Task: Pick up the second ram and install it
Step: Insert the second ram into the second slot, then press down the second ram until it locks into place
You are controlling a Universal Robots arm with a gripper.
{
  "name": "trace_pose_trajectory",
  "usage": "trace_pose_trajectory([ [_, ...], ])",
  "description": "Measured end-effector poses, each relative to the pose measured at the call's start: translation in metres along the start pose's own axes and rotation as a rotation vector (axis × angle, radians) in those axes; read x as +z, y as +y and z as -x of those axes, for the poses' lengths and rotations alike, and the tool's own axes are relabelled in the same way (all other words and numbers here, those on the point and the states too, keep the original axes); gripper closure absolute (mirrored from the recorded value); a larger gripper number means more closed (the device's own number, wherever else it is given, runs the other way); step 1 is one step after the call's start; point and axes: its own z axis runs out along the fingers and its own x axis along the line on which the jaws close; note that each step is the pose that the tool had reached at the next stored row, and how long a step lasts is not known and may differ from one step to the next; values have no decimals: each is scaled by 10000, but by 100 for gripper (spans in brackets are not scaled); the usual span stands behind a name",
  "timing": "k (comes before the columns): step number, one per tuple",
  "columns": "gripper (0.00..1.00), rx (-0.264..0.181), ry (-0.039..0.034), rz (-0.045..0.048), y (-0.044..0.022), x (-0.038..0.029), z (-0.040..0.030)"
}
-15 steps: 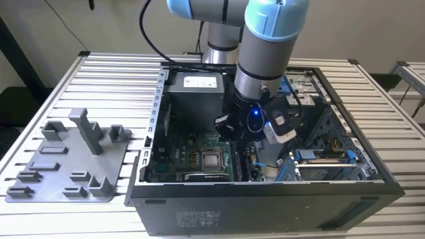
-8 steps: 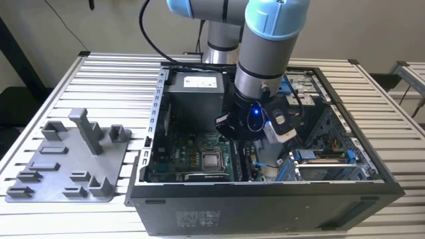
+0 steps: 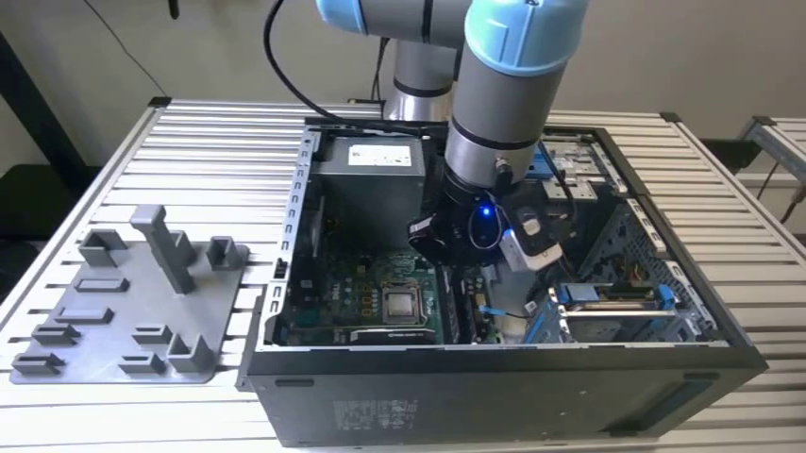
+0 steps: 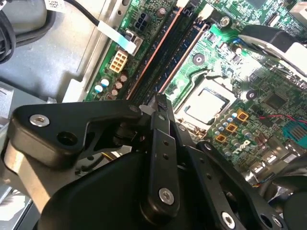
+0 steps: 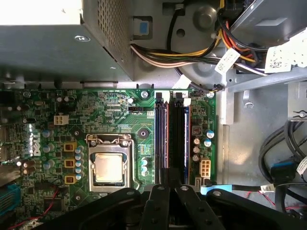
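My gripper point(image 4: 160, 99) point(image 5: 170, 187) is shut, its two black fingers pressed together. The tips sit at the near end of the memory slots on the green motherboard point(image 5: 120, 110). A long, narrow dark board, which I take for the second ram point(image 5: 176, 139) point(image 4: 169, 52), lies along the slots and runs away from the fingertips. I cannot tell whether the tips touch it. In the exterior view my arm's wrist point(image 3: 485, 226) reaches down into the open computer case point(image 3: 504, 377), over the slot area.
The silver processor socket point(image 5: 109, 167) point(image 3: 403, 304) sits beside the slots. The power-supply box point(image 5: 48, 43) point(image 3: 365, 175) and a cable bundle point(image 5: 192, 52) lie beyond them. Blue drive clips point(image 3: 611, 302) are at the case's right. A grey fixture tray point(image 3: 126, 311) stands at the exterior view's left.
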Motion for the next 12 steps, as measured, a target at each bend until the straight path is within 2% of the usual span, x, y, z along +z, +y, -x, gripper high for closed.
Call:
trace_pose_trajectory([
  [12, 89, -3, 0, 0, 0, -5, 0],
])
